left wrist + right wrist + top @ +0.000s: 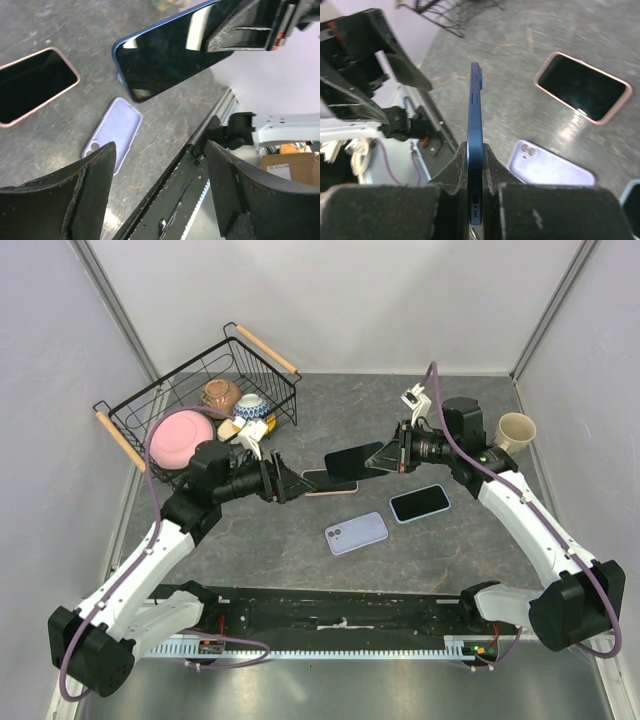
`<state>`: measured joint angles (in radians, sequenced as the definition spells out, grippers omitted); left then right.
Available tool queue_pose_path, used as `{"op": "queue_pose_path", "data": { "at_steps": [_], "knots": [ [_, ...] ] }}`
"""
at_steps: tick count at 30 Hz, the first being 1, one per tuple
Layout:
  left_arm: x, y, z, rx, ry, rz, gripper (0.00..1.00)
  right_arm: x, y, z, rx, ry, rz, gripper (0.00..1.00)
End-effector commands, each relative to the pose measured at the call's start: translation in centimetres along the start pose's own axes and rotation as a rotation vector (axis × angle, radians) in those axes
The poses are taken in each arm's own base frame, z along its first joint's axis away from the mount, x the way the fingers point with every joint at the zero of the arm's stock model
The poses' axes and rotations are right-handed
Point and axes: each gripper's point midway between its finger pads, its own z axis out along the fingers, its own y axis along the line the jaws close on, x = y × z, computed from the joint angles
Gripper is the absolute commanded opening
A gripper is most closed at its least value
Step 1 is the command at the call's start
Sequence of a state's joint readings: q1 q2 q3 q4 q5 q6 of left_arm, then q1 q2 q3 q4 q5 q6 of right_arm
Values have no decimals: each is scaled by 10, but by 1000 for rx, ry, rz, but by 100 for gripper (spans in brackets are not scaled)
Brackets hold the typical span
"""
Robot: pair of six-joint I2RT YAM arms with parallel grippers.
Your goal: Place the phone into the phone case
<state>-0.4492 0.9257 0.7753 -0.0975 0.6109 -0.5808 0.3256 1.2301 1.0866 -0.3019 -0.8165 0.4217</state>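
Clamping blue phone (352,459), right tool (393,454), lilac case (356,533) nearby

The phone case (356,533) is lying flat on the table (300,565). A cased phone (330,482) is lying just behind it, and a second cased phone (419,503) just to its right. Farther behind it, the right gripper (387,457) is holding the phone (352,460) above the table. The left gripper (288,485) is hovering behind-left of it, jaws apart. The basket (130,422) is sitting far behind-left, the mug (516,430) far behind-right.
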Motion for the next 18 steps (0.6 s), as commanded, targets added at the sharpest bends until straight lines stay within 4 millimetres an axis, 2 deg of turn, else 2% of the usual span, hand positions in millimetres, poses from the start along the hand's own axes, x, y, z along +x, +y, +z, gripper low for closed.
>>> {"op": "queue_pose_path", "data": {
  "at_steps": [1,5,6,8,10,11,12,17,18],
  "knots": [
    [13,32,5,-146,89,-21,78,-2,-47,-10,262,-24,5,0],
    [40,58,17,-233,187,-107,76,4,-80,-23,429,-28,54,0],
    [50,70,20,-279,220,-136,75,7,-87,-27,461,-25,75,0],
    [65,76,26,-315,270,-151,75,9,-100,-34,519,-34,103,0],
    [83,91,32,-392,328,-163,74,16,-115,-43,583,-30,139,0],
    [93,88,35,-403,361,-144,73,19,-119,-46,600,-29,154,0],
    [98,97,38,-459,372,-121,73,24,-126,-49,617,-23,177,0],
    [140,110,59,-579,502,-59,66,34,-134,-51,621,0,215,0],
    [141,113,63,-604,499,-54,64,35,-135,-51,619,3,215,0]
  ]
}}
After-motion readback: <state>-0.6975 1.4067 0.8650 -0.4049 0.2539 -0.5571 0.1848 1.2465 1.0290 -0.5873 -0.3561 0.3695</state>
